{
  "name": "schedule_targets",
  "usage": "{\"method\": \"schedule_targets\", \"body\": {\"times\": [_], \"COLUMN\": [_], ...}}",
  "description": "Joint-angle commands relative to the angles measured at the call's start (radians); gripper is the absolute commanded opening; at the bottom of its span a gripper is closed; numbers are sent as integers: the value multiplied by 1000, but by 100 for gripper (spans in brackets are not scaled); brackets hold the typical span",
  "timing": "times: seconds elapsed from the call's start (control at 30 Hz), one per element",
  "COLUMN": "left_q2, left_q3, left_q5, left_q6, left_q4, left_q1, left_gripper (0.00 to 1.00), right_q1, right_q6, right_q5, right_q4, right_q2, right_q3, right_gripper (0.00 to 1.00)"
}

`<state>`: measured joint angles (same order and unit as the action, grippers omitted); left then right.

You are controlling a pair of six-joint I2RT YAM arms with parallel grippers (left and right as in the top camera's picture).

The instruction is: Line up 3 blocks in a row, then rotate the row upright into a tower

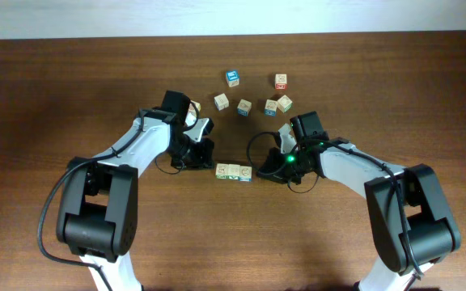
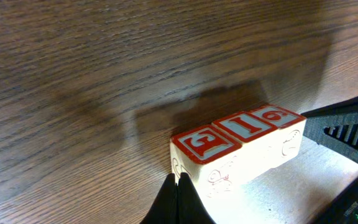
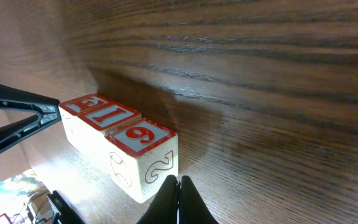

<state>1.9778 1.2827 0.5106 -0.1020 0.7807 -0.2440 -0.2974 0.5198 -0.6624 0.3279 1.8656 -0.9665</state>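
Observation:
Three pale blocks [image 1: 234, 172] lie side by side in a tight row at the table's middle. Both wrist views show the row [image 2: 238, 146] [image 3: 120, 146] with red-framed printed faces and cream sides with line drawings. My left gripper [image 1: 212, 164] [image 2: 180, 180] is shut, holding nothing, its tips against the near corner of the row's left end block. My right gripper [image 1: 259, 171] [image 3: 179, 182] is also shut and holds nothing, its tips at the lower corner of the right end block.
Several loose cubes lie behind the row: a blue one [image 1: 232, 78], a red-printed one [image 1: 281, 81], cream ones [image 1: 222, 102] [image 1: 244, 107], and a touching pair [image 1: 278, 104]. Another cube [image 1: 194, 107] sits by my left wrist.

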Motion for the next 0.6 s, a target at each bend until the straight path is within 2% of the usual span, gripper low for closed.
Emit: {"method": "schedule_targets", "body": {"times": [0.0, 0.17, 0.57], "left_q2": [6, 6, 6], "left_q3": [-7, -7, -7], "left_q5": [28, -38, -36], "left_q6": [-10, -85, -84], "left_q4": [2, 1, 1], "left_q1": [-5, -38, -39], "left_gripper": [0, 0, 0], "right_q1": [-10, -10, -32], "right_q6": [-2, -2, 13], "right_q5": [12, 12, 9], "right_q4": [-3, -3, -5], "right_q2": [8, 8, 8], "right_q3": [4, 4, 4], "right_gripper": [4, 4, 4]}}
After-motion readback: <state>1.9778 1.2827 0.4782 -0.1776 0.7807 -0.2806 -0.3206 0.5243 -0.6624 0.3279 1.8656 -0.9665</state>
